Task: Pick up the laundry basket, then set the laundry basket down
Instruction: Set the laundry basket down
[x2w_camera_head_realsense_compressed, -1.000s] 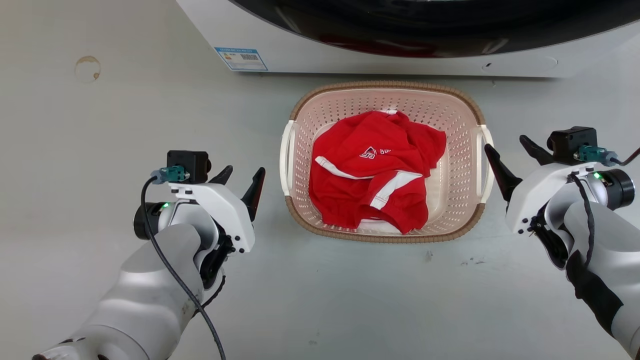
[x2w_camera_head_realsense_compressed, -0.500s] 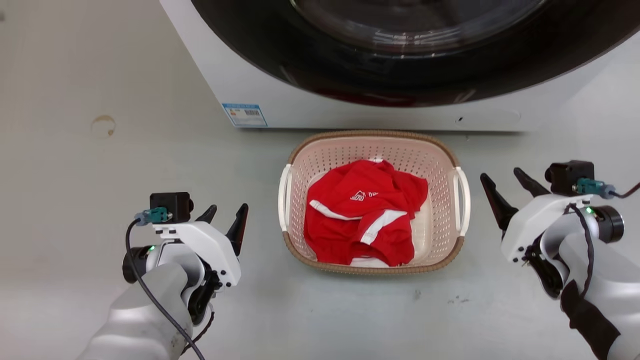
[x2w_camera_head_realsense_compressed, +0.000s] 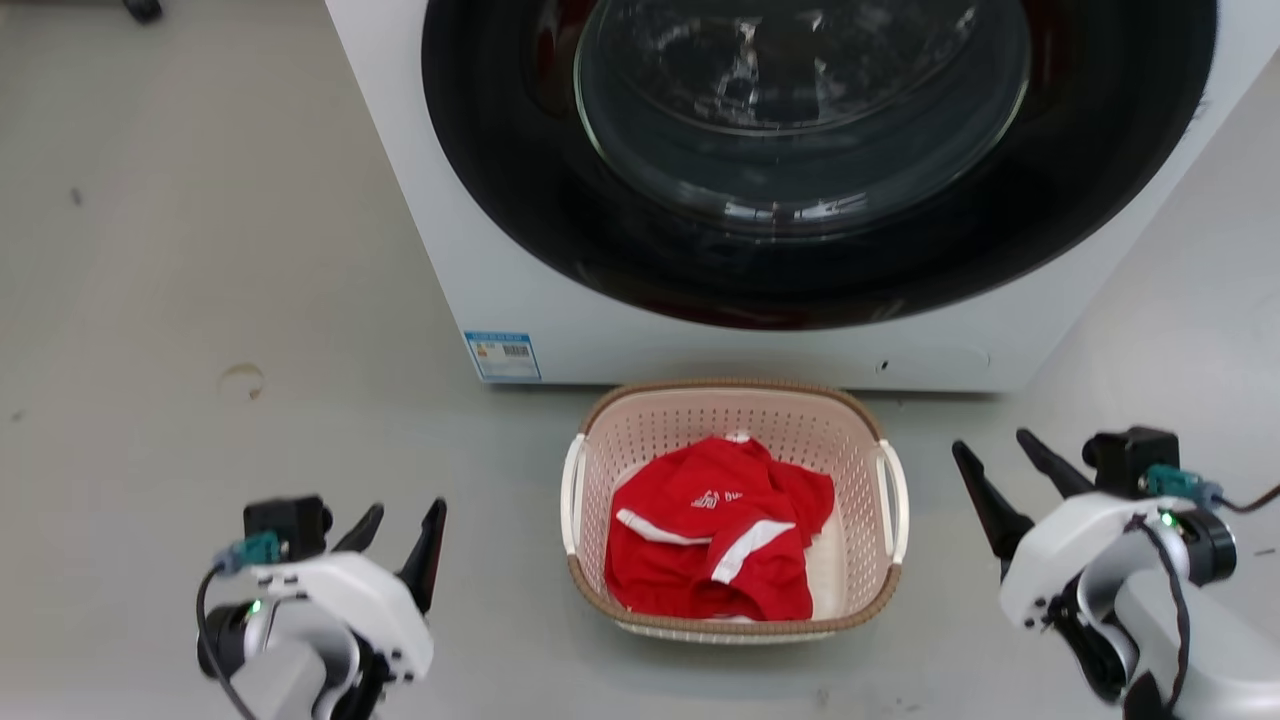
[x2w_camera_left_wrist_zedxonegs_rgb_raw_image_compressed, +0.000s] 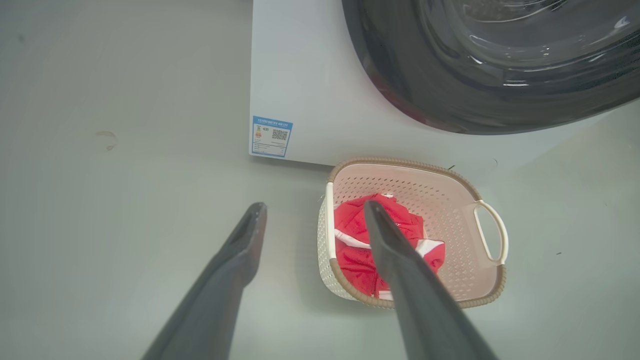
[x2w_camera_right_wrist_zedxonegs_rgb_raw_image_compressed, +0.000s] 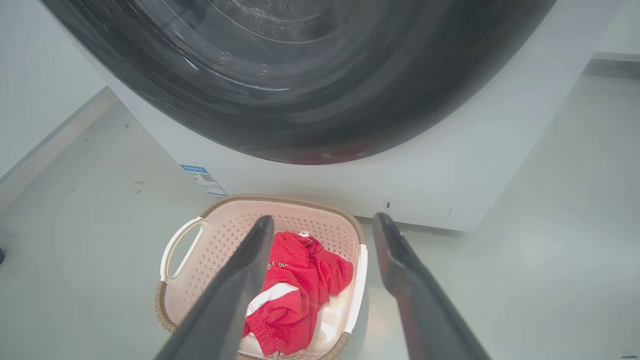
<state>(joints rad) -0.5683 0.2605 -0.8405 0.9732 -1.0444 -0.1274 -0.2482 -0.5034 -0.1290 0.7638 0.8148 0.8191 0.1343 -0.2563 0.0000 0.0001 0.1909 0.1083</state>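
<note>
Standing on the grey floor (x2w_camera_head_realsense_compressed: 180, 300), the laundry basket (x2w_camera_head_realsense_compressed: 650, 440) is seen in front of the white washer (x2w_camera_head_realsense_compressed: 470, 250), its far rim close to the base of the machine. A crumpled red garment (x2w_camera_head_realsense_compressed: 710, 530) with white stripes is contained in the basket. The left gripper (x2w_camera_head_realsense_compressed: 406, 508) is positioned to the left of the basket, apart from its white left handle (x2w_camera_head_realsense_compressed: 572, 490), and nothing is touched by it. Its two dark fingers are pointed forward and slightly toward the basket, and the jaws are spread wide with nothing between them. The right gripper (x2w_camera_head_realsense_compressed: 990, 440) is positioned to the right of the basket, near the right handle (x2w_camera_head_realsense_compressed: 893, 490) but not in contact with it. Its fingers are tilted forward and inward, toward the basket, and the jaws are likewise spread apart and empty. Both grippers are carried higher than the rim of the basket: in each wrist view the basket is looked down on past the parted fingers. A blue label (x2w_camera_head_realsense_compressed: 503, 355) is stuck on the washer, beyond the far left corner of the basket.
</note>
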